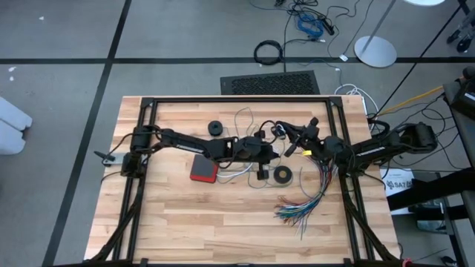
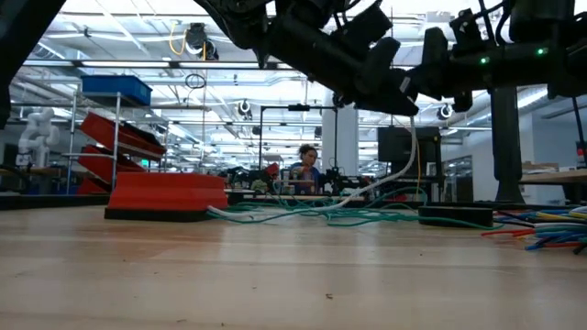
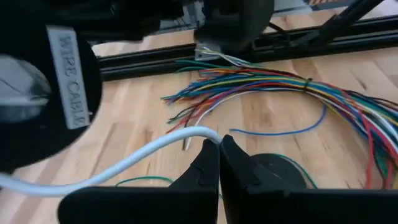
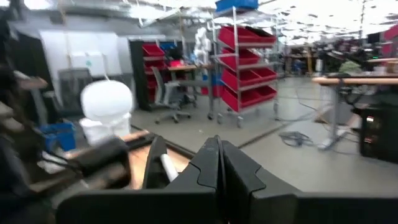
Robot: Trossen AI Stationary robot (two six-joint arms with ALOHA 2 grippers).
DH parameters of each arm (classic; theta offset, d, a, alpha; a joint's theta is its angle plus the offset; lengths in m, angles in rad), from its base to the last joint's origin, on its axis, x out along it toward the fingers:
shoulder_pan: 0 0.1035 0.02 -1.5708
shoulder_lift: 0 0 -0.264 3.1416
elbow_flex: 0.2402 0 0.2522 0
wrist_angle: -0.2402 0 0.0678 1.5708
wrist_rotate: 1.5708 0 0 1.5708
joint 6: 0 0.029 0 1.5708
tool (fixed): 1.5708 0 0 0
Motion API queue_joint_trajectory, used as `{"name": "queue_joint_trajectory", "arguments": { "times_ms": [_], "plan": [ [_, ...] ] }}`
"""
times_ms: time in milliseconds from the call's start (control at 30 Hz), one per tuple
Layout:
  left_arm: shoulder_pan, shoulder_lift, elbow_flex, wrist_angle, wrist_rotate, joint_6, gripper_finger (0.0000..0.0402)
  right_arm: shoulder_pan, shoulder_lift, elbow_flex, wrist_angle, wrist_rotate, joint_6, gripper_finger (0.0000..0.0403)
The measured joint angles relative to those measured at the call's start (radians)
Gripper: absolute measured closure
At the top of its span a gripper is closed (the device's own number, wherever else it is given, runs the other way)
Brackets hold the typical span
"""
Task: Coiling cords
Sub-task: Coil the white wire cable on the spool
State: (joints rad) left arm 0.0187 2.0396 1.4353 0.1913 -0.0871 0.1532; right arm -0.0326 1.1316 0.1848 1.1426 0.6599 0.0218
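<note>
Both hands [image 3: 219, 144] [image 4: 219, 146] closed (mid-table)

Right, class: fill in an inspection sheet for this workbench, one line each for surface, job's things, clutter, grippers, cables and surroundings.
Surface: wooden table, with bare planks along the near side.
Job's things: white cord runs up to the left gripper's fingertips; green cord lies loose on the table.
Clutter: red block, black ring, black disc, fanned coloured wires.
Grippers: left gripper shut on the white cord; right gripper shut, raised off the table, nothing seen in it.
Cables: blue cable and black coil on the floor.
Surroundings: red shelving, a person far behind.
</note>
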Motion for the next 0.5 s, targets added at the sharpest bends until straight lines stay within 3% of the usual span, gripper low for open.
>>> {"name": "queue_joint_trajectory", "arguments": {
  "times_ms": [167, 333, 500],
  "plan": [
    [0.037, 0.002, -0.001, -0.077, 0.072, -0.087, 0.0401, 0.0, 0.0, 0.0, 0.02, -0.033, 0.053, 0.0403],
    [0.053, 0.002, -0.001, -0.041, 0.176, -0.124, 0.0401, 0.0, 0.013, 0.0, 0.016, -0.038, 0.139, 0.0403],
    [0.073, 0.018, -0.001, -0.04, 0.189, -0.147, 0.0401, 0.001, 0.018, 0.0, 0.021, -0.034, 0.2, 0.0403]
  ]
}}
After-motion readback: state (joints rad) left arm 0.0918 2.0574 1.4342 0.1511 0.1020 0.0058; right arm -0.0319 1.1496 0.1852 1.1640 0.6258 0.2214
